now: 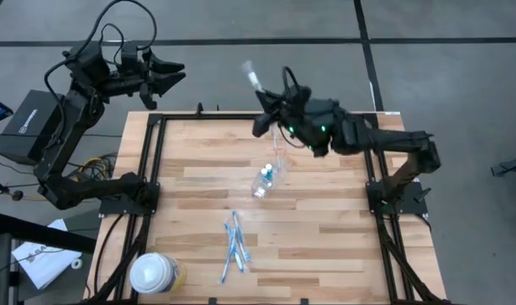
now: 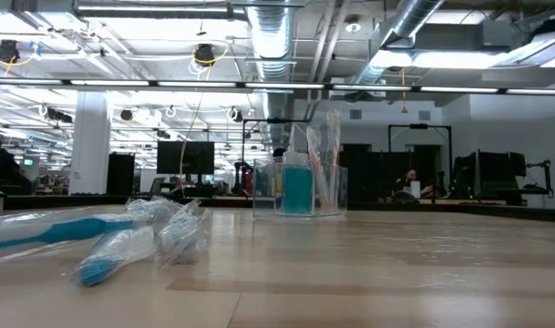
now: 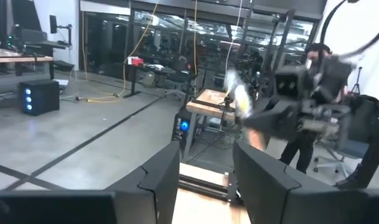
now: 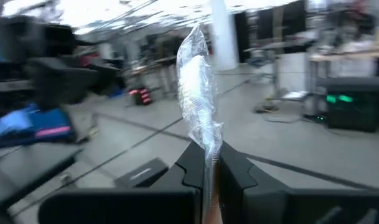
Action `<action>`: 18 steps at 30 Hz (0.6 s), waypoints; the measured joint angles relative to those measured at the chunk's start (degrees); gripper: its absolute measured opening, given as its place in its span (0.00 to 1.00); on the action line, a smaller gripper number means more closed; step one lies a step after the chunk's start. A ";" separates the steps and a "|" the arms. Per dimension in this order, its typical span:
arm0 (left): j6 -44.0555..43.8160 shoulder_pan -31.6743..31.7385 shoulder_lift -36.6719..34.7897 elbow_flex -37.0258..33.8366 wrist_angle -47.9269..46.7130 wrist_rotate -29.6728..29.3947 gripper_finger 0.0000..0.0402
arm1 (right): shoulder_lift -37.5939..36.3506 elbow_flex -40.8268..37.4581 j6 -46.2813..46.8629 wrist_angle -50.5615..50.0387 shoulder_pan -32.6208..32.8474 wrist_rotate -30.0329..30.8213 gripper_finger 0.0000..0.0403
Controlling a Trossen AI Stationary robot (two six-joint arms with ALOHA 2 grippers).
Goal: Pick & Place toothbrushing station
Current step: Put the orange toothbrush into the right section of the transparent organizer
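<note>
Fingers of the right gripper (image 1: 266, 97) pinched a wrapped toothbrush (image 1: 252, 74) at upper centre, best lowered upright into the cup (image 1: 266, 180); left gripper's (image 1: 169, 74) fingers were partly open.

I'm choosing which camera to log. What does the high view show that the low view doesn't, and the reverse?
High view only: both arms, the right gripper shut on a wrapped toothbrush above the table's far edge, the open left gripper off the table, and the white-topped container.
Low view only: the room behind, with a seated person.
Both: the clear cup and the wrapped toothbrushes lying on the table.
</note>
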 joint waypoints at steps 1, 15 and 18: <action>0.02 0.00 -0.02 0.00 0.04 0.06 0.36 | -1.37 -3.69 0.93 2.76 0.81 2.39 0.02; 1.54 -0.77 1.60 -0.02 0.07 0.02 0.35 | -14.11 -51.58 9.47 43.66 7.51 18.71 0.02; 2.86 -1.26 2.03 -0.04 -0.02 0.00 0.34 | -13.50 -56.15 10.67 43.99 6.47 17.59 0.02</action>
